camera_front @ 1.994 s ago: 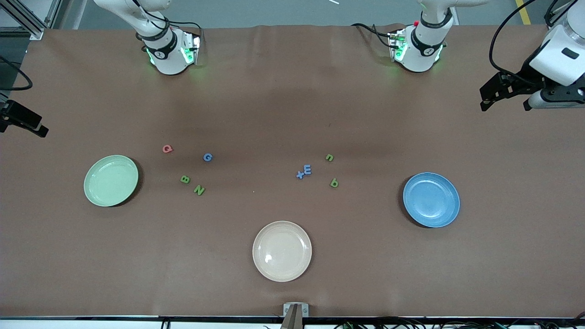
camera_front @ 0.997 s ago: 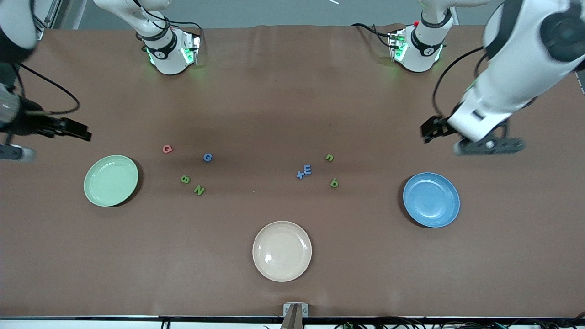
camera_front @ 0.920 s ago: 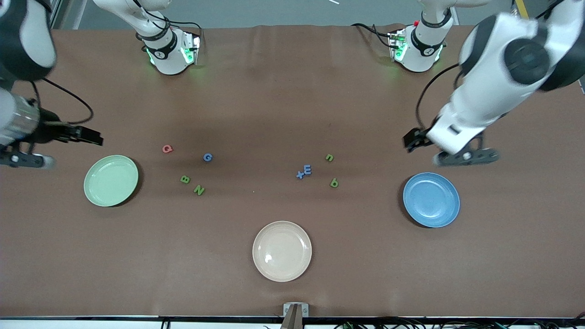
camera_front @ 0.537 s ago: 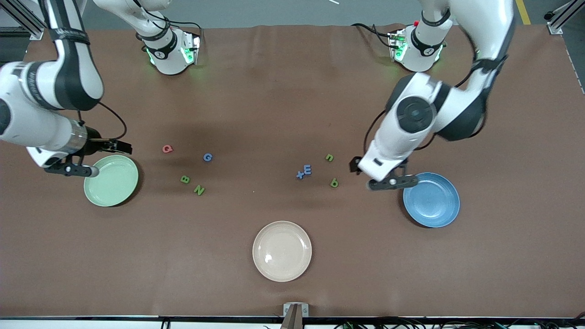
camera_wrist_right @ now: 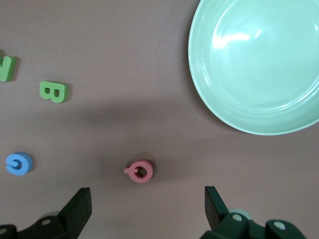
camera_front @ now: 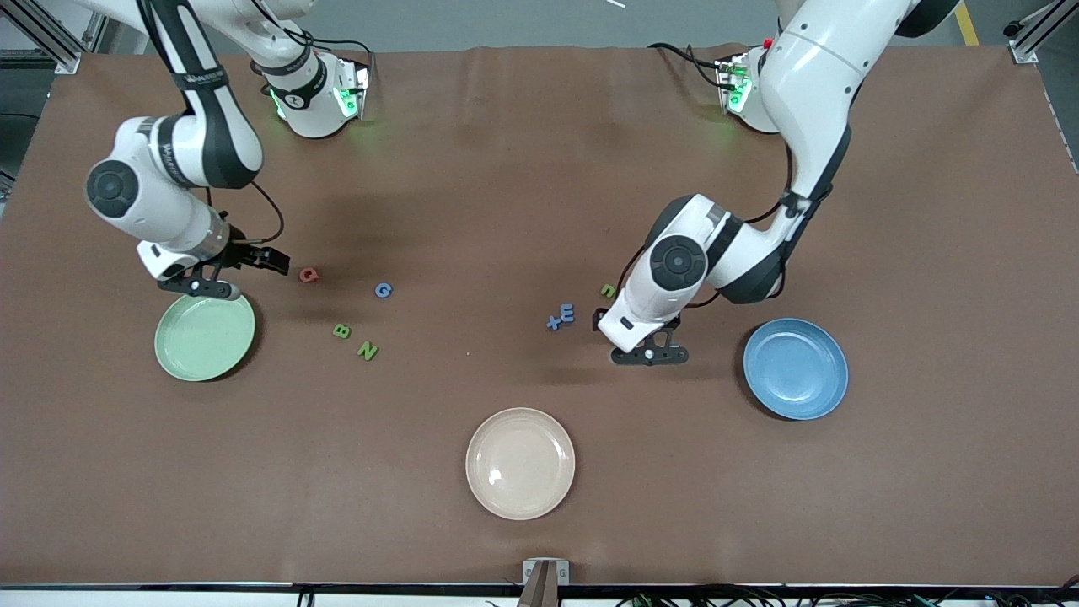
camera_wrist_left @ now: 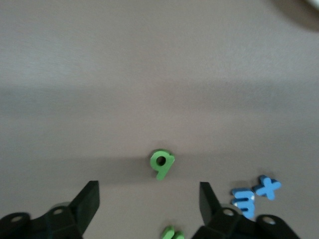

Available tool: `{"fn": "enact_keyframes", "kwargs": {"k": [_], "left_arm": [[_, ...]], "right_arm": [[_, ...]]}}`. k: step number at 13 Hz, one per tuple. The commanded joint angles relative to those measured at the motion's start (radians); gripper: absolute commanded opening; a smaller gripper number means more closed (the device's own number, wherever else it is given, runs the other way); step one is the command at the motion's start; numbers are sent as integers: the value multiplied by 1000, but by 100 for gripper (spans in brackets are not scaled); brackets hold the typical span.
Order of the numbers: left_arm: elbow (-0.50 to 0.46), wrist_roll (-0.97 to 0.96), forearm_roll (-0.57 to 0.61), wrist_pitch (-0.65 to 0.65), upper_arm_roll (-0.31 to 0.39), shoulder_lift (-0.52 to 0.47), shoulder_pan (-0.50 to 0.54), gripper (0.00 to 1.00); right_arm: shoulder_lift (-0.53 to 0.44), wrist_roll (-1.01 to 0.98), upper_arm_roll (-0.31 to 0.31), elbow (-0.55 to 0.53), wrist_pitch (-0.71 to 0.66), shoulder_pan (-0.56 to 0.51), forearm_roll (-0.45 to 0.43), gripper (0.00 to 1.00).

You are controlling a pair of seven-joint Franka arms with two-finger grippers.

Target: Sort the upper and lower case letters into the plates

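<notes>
The mint green plate (camera_front: pixel 205 333) lies toward the right arm's end and the blue plate (camera_front: pixel 795 368) toward the left arm's end. My right gripper (camera_front: pixel 266 259) hangs open over the table beside the red Q (camera_front: pixel 308 274). In the right wrist view the Q (camera_wrist_right: pixel 140 171) lies just ahead of the open right gripper (camera_wrist_right: pixel 147 201), with the green plate (camera_wrist_right: pixel 259 69) close by. My left gripper (camera_front: pixel 603 323) covers one green letter in the front view. That tailed green letter (camera_wrist_left: pixel 162 164) lies just ahead of the open left gripper (camera_wrist_left: pixel 148 199). Another green letter (camera_wrist_left: pixel 172 232) sits between the fingers' bases.
A blue G (camera_front: pixel 383 290), green B (camera_front: pixel 340 330) and green N (camera_front: pixel 367 350) lie near the Q. A blue m (camera_front: pixel 566 314), blue x (camera_front: pixel 553 322) and green n (camera_front: pixel 608 290) lie by the left gripper. A cream-beige plate (camera_front: pixel 520 463) sits nearest the front camera.
Both arms have swung in from the table's ends and come down. The right gripper now hangs by the red Q, the left over the green letters. No letter has moved.
</notes>
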Motion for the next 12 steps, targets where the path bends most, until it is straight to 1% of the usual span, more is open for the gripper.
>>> {"fn": "enact_keyframes", "kwargs": {"k": [1,2,4,5,9,11,12], "left_arm": [[24,-70,50,67,9,50,-15,75],[25,-84,70,82,9,66,-18,74],[24,-87,79,107,9,84,-18,67],[24,-87,81,109,10,90,-18,65],[22,-110,81,109,11,93,-18,55],[19,-122,81,106,11,93,-18,54],[19,-124,81,106,11,93,-19,52]], "right_arm": [[11,37,-1,-64,113,36,6,100],[43,52,-1,-63,141,43,6,100],[105,52,-2,-63,220,50,6,100],[136,52,-2,-63,250,51,6,98],[191,51,-2,-63,279,51,4,96],[203,52,-2,-63,276,51,6,88],[202,54,-2,-64,265,51,6,86]]}}
